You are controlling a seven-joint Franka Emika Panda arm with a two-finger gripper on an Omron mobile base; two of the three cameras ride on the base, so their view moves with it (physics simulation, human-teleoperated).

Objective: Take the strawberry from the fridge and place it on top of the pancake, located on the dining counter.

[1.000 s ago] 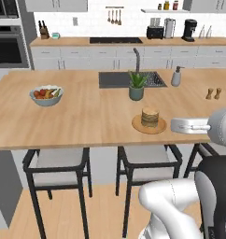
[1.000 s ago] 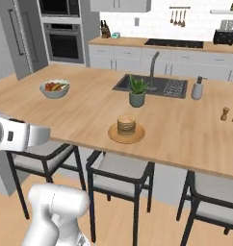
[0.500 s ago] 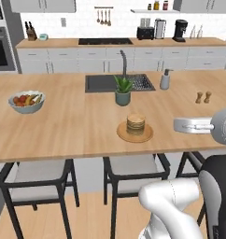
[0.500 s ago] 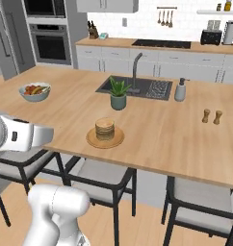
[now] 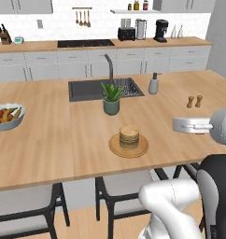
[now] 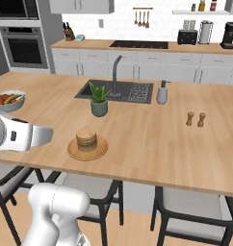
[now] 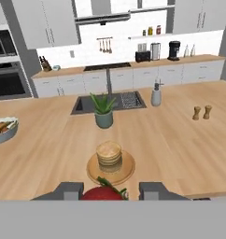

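Your jaws are clamped on the strawberry [image 7: 103, 193], carried low between the 2 fingertips [image 7: 66, 190] so it rides safely to the pancake [image 7: 109, 156]. The stack sits on its wooden plate [image 7: 126, 173], near the bench [image 7: 180, 149] edge, just ahead.

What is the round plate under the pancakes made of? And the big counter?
The plate looks like wood, matte tan with a darker edge, though it is rendered, so that is a guess. The dining counter looks like light wood too: pale plank lines run along its smooth top.
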